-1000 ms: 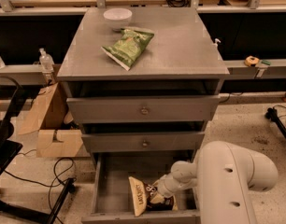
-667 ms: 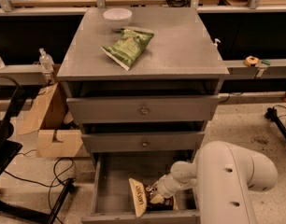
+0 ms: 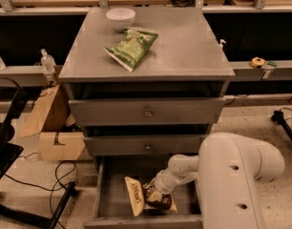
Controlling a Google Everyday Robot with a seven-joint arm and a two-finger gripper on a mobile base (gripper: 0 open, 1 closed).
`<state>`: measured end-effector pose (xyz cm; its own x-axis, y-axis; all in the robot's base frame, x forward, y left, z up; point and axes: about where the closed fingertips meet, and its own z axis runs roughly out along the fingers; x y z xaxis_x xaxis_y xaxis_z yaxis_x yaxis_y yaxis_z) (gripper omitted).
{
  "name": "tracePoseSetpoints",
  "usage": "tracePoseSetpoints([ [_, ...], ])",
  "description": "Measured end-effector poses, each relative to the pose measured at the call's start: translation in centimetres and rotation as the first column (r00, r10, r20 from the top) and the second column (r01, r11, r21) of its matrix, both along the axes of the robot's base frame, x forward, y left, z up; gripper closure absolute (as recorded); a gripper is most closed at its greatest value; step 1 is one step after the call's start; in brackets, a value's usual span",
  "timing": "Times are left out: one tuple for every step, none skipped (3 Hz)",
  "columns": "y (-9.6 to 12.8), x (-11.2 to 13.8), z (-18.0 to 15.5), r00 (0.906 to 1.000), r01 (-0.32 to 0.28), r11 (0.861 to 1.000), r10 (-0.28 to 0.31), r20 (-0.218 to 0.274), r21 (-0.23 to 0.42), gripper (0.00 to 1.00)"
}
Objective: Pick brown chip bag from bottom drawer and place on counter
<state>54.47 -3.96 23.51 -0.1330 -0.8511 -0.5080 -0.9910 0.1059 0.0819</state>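
Observation:
The bottom drawer (image 3: 108, 194) is pulled open below the two knobbed drawers. The brown chip bag (image 3: 147, 200) lies inside it, cream-yellow end panel to the left, dark brown body to the right. My gripper (image 3: 155, 191) reaches down into the drawer from the white arm at the right and sits right on the bag's dark upper part. The counter (image 3: 184, 46) is the flat grey cabinet top above.
A green chip bag (image 3: 130, 47) and a white bowl (image 3: 120, 17) lie on the counter's rear left. A cardboard box (image 3: 55, 137) and cables are on the floor at left. Wooden benches run behind the cabinet. My bulky white arm (image 3: 236, 175) covers the drawer's right side.
The gripper has risen a little, and the bag's dark part has tilted up with it.

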Motion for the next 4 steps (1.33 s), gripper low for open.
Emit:
tracePoseSetpoints([
  [1.2, 0.8, 8.0, 0.9998, -0.014, 1.000, 0.014, 0.012, 0.001, 1.00],
  [2.1, -0.3, 17.2, 0.9995, 0.030, 0.999, -0.030, 0.012, -0.039, 1.00],
  [1.5, -2.5, 23.1, 0.9948, 0.100, 0.992, -0.099, 0.024, -0.070, 1.00],
  [0.9, -4.2, 28.2, 0.9852, 0.169, 0.979, -0.164, 0.051, -0.117, 1.00],
])
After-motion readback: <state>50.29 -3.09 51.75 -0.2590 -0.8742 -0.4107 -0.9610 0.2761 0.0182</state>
